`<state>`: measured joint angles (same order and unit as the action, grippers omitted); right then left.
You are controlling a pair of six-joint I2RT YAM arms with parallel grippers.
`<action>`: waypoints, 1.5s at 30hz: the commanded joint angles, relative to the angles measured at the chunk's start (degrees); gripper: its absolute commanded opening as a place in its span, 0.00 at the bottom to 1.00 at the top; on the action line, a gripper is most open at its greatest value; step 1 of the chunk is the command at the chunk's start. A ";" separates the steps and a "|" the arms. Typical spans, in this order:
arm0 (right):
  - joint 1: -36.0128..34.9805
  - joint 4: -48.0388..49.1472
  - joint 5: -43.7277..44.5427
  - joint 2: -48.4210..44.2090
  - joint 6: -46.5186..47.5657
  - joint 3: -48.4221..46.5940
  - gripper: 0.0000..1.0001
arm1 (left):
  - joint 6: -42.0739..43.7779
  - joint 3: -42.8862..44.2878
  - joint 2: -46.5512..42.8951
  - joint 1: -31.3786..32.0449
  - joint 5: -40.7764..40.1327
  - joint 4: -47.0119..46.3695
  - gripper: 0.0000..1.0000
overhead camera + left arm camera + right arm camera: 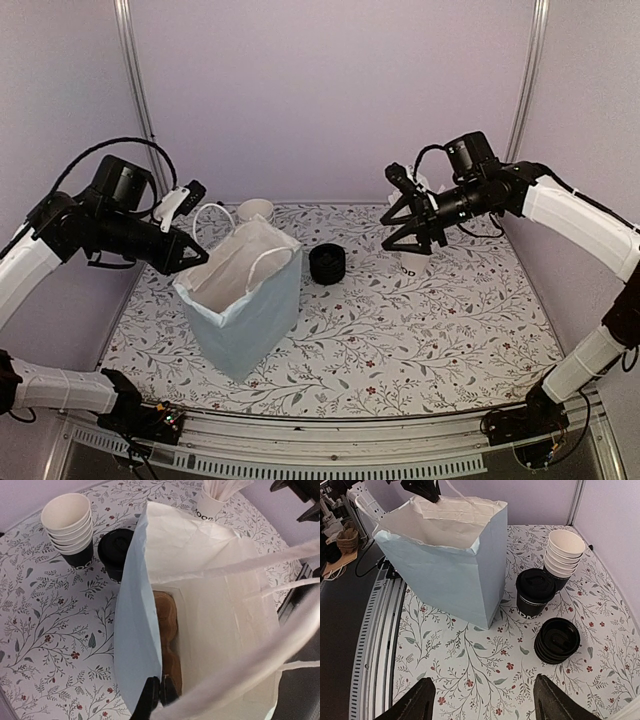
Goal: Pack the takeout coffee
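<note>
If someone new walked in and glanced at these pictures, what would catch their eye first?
The open pale blue paper bag, standing left of centre, draws the eye first, its rim pinched by the left tool. Next to it sits the lidded black coffee cup, with a stack of empty cups and a pile of black lids close by, while the right tool hangs open above the floral tablecloth.

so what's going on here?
The left arm's fingers are shut on the rim of the light blue paper bag, keeping its mouth open. The right arm's fingers are spread wide above the table, holding nothing. The lidded coffee cup stands on the table beside the bag, by a stack of cups and a stack of lids. Not packed yet.
</note>
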<state>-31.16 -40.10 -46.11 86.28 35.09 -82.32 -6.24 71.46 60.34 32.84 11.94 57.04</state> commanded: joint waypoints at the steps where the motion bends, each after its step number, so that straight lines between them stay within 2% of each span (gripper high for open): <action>1: -4.58 -0.59 6.34 6.91 -3.81 -6.59 0.70 | -4.06 -2.37 -2.59 -5.34 -0.80 3.65 0.00; 8: -13.81 -2.39 17.83 21.02 -7.57 -20.56 0.74 | -7.60 -3.88 -6.07 -10.29 -5.34 5.95 0.00; 15: -15.29 0.45 21.00 33.55 -13.48 -33.99 0.84 | -11.08 -6.37 -8.27 -12.20 -8.99 8.16 0.01; 18: -15.28 0.24 19.78 39.22 -14.53 -39.65 0.87 | -11.66 -7.76 -9.26 -12.49 -9.66 7.81 0.35; 20: -15.33 0.55 19.55 42.01 -15.14 -42.38 0.91 | -11.97 -8.36 -9.88 -12.46 -9.53 7.55 0.52; 22: -15.54 1.54 20.76 44.27 -15.77 -44.17 0.97 | -12.02 -9.01 -10.50 -12.50 -9.41 6.88 0.62; 24: -15.75 2.11 22.33 46.61 -16.66 -45.95 0.99 | -11.69 -9.82 -11.10 -12.46 -9.49 6.10 0.68; 29: -15.95 2.59 22.66 51.29 -17.89 -49.37 0.99 | -10.97 -11.28 -11.58 -12.45 -8.85 4.47 0.72; 45: -16.71 8.62 21.48 56.82 -21.95 -52.06 0.99 | -10.68 -12.56 -13.02 -12.53 -6.87 2.75 0.72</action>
<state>-46.96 -34.00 -24.32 141.14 14.55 -132.46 -17.58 59.92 47.94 20.93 4.23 61.49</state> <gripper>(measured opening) 0.989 0.723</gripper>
